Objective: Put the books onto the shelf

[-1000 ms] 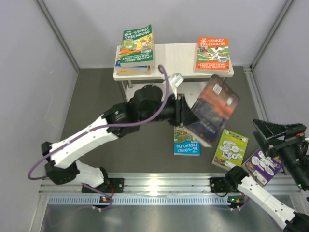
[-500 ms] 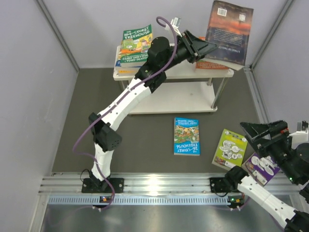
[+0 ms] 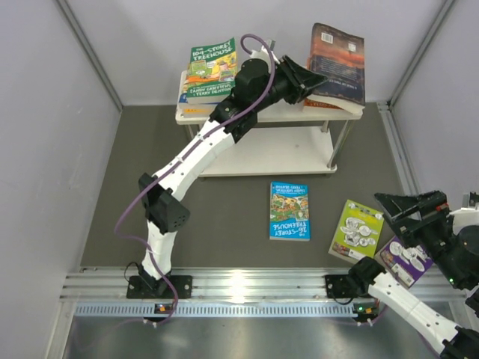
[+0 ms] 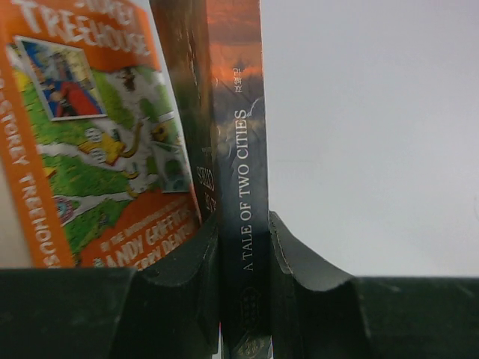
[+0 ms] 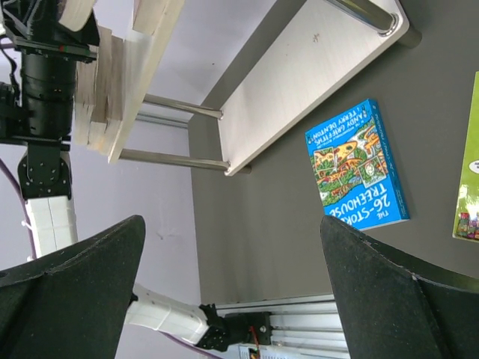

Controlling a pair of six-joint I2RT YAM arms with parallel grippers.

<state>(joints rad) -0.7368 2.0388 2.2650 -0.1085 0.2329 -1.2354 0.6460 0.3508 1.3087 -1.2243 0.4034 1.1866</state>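
Three books [image 3: 289,211] on floor [image 3: 224,217] | left fingers [image 4: 299,288] clamp dark book [image 3: 337,60] over shelf [image 3: 284,153] | right fingers [image 5: 75,292] spread wide

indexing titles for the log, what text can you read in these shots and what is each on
"A TALE OF TWO CITIES": spine of the dark brown paperback book.
"STOREY TREEHOUSE": orange cartoon-cover book, number cut off.
"26-STOREY TREEHOUSE": blue cartoon-cover book.
"104-STOREY TREEHOUSE": green cartoon-cover book.
Lime book and purple book: too small to read.

Shelf [image 3: 269,153] carries green-topped stack [image 3: 212,71] left, orange book [image 4: 90,149] right; blue book [image 3: 289,211], lime book [image 3: 358,229], purple book [image 3: 404,256] flat on the worktop [image 3: 224,217].
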